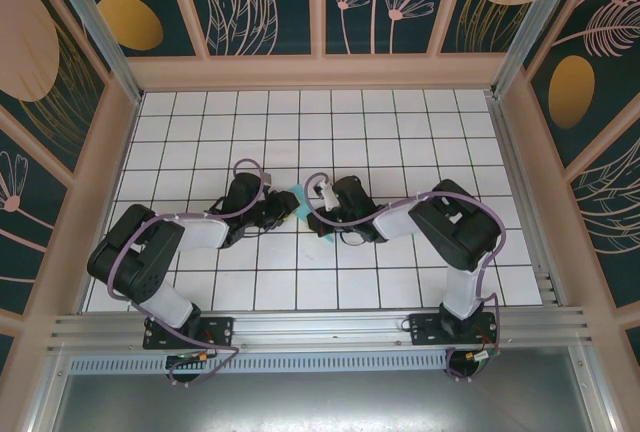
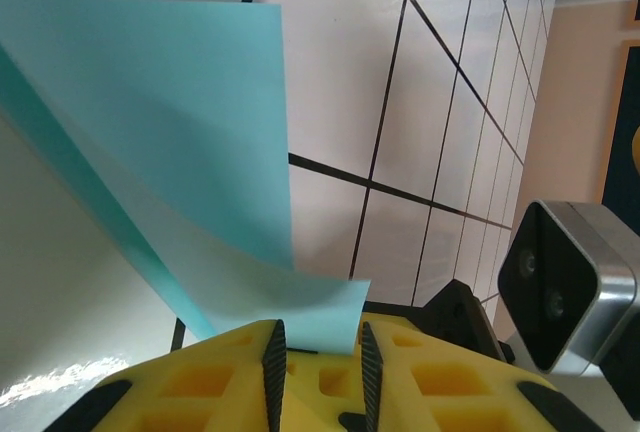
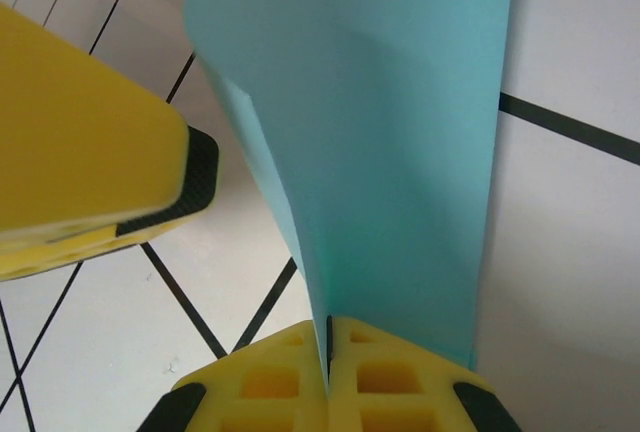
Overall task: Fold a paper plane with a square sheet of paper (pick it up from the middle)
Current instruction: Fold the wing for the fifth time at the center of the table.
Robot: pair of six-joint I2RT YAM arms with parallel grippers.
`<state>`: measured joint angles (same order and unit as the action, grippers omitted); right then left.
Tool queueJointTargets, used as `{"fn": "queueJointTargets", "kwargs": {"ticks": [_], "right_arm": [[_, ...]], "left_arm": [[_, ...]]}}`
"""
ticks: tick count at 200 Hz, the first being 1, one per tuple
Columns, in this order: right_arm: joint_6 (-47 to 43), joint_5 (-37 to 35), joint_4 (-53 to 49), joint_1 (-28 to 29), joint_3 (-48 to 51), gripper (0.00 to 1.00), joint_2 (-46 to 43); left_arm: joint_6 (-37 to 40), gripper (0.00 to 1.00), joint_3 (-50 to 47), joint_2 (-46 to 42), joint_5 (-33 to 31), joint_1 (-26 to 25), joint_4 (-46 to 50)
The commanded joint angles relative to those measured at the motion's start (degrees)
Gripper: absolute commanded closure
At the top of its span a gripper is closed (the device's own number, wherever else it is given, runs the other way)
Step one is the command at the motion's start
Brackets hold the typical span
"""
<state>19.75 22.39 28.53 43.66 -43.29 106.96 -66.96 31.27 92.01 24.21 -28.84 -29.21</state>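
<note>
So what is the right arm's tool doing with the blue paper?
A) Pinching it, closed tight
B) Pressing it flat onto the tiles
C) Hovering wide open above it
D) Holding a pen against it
A: in the right wrist view the right tool is closed tight, and the light-blue sheet of paper is clamped in the thin seam between its jaws.

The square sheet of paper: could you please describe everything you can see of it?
The square sheet of paper is thin, plain light blue and smooth. It curves up off the white grid table. The right gripper has its jaws shut on one edge; another edge dips between the open jaws of the left gripper.
</note>
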Motion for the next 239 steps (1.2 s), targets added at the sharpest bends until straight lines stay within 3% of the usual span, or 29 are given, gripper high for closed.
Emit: {"fn": "queueJointTargets", "kwargs": {"ticks": [1,97,239], "right_arm": [[1.43,3.05,0.25,-0.80,-1.26,1.00,1.98],[1.17,4.23,-2.25,-1.71,-1.89,0.99,2.98],[0.37,8.57,-10.04,-3.48,-4.87,0.84,-0.43]], "left_arm": [[-0.46,0.71,-0.57,1.30,1.19,-0.34,-2.70],[0.27,0.75,0.82,4.71,1.48,-0.43,-4.54],[1.80,0.78,2.22,8.89,0.67,-0.43,-2.76]]}}
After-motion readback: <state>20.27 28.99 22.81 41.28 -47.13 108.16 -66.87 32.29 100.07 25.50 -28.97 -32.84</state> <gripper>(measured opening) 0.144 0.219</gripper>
